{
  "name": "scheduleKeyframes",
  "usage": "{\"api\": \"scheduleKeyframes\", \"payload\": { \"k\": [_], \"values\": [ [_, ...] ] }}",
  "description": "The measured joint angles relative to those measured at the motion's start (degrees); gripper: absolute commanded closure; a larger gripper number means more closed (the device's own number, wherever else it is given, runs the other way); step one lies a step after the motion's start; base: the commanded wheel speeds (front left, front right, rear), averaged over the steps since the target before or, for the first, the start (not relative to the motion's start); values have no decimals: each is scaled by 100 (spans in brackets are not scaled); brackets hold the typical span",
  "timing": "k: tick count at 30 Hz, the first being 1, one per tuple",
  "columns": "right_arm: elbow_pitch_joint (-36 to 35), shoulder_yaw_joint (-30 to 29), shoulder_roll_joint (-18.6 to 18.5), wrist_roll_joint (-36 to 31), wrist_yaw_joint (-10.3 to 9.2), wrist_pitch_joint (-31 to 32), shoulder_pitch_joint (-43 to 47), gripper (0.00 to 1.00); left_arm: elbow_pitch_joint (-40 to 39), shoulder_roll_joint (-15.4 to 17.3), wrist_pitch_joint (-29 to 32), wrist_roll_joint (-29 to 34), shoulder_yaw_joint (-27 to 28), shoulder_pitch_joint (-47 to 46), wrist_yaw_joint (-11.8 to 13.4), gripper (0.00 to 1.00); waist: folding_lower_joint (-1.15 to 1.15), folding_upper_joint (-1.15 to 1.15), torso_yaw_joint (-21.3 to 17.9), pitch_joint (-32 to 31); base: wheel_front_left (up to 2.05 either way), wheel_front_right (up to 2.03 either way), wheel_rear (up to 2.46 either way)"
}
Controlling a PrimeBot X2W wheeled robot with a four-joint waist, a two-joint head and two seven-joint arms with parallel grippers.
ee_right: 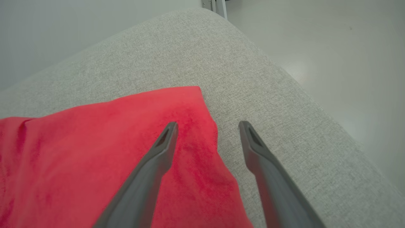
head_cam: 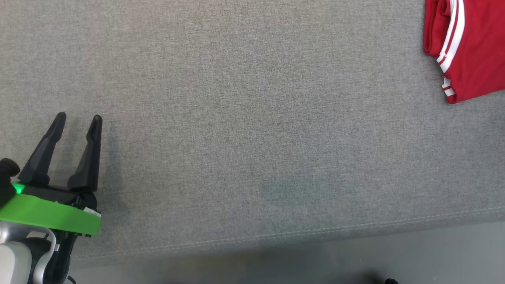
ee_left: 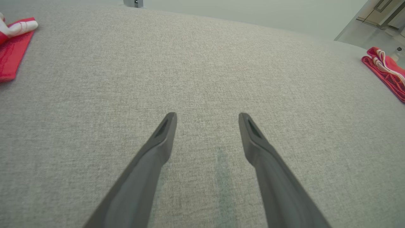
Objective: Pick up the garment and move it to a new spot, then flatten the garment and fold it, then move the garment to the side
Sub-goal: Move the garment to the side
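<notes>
The garment (head_cam: pixel 473 47) is red with white stripes and lies folded at the far right of the grey fabric surface (head_cam: pixel 244 118). My right gripper (ee_right: pixel 207 126) hovers open over the garment's (ee_right: pixel 95 142) corner. One of its fingers is above the red cloth, the other above bare grey fabric, and nothing is gripped. My left gripper (head_cam: pixel 79 120) stands open at the near left, well away from the garment, with nothing between its fingers. In the left wrist view the left gripper (ee_left: pixel 207 117) points across bare fabric, and the garment (ee_left: pixel 386 68) sits at the far right edge.
The surface's stitched front edge (head_cam: pixel 276 232) runs along the bottom of the head view, with grey floor (head_cam: pixel 355 260) below it. Past the garment's corner the surface drops off to pale floor (ee_right: pixel 348 63). Another red and white cloth (ee_left: pixel 14 44) lies at the far left.
</notes>
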Motion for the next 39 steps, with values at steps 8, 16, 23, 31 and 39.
{"api": "scheduleKeyframes", "payload": {
  "k": [8,16,23,31,39],
  "values": [
    [101,147,-31,-310,62,-509,8,0,54,-58,-188,-16,100,-3,25,0,0,0,-79,-119,0,0,0],
    [-107,183,-202,-605,204,-1306,214,0,461,-288,-531,-10,35,-32,23,0,0,0,-151,-463,0,0,0],
    [-651,101,-253,-761,304,-2079,507,0,911,-490,-824,-9,-69,-24,15,0,0,0,-153,-919,0,0,0],
    [-1311,290,321,-924,179,-2332,1423,0,1503,-730,-1016,3,-297,211,-76,0,0,0,-86,-1685,0,0,0],
    [-1713,523,1202,-1054,-46,-2372,2793,0,1972,-754,-1107,257,-434,645,-84,0,0,0,11,-2409,0,0,0]
  ]
}}
